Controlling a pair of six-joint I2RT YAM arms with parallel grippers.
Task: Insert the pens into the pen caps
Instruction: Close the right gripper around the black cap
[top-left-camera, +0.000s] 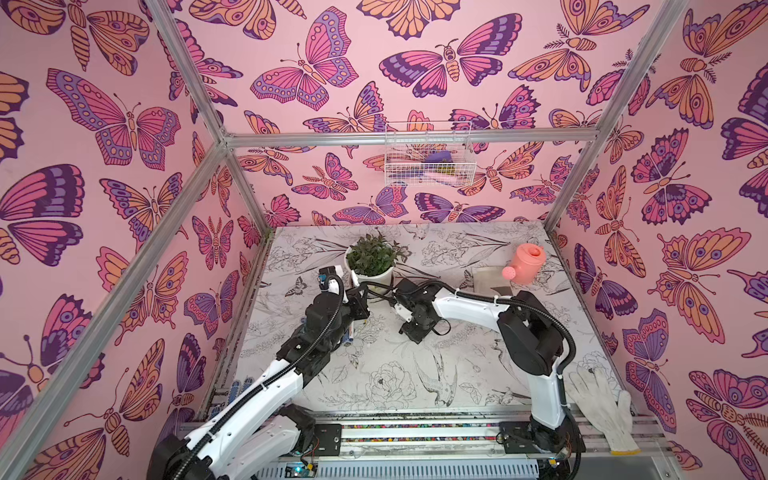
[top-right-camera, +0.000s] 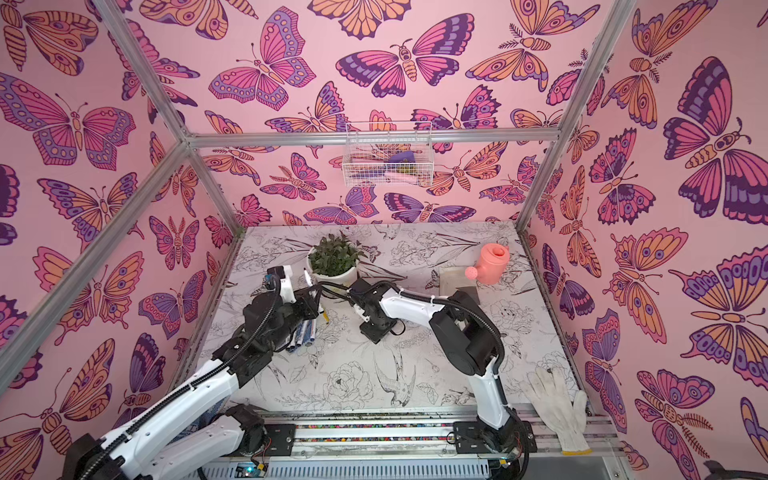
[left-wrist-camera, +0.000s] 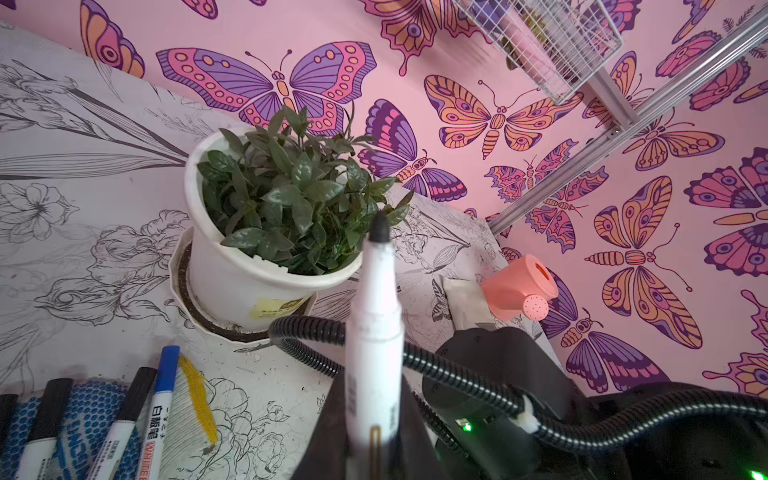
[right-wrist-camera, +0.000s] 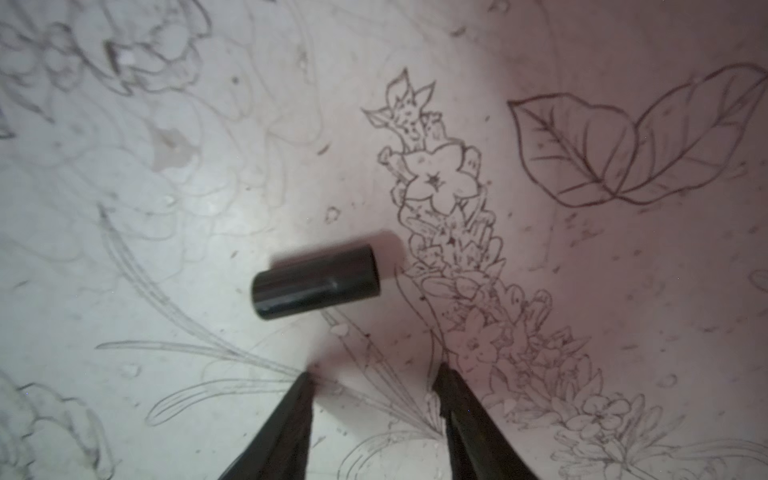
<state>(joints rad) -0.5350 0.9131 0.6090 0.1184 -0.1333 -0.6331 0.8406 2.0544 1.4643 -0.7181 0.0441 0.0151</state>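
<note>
Left fingers (left-wrist-camera: 320, 449) clamp 1 pen (left-wrist-camera: 374, 332), tip pointing toward plant (left-wrist-camera: 291, 199).

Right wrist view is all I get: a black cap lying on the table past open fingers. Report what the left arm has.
Observer: The left gripper is shut on an uncapped pen, its dark tip bare and pointing away from the fingers.
Operator: Place that pen against my arm.
Observer: In a top view it stands left of the right gripper, apart from it.
Operator: List the other pens.
Observer: At least three capped pens lie beside the left arm, two with black caps, one with a blue cap.
</note>
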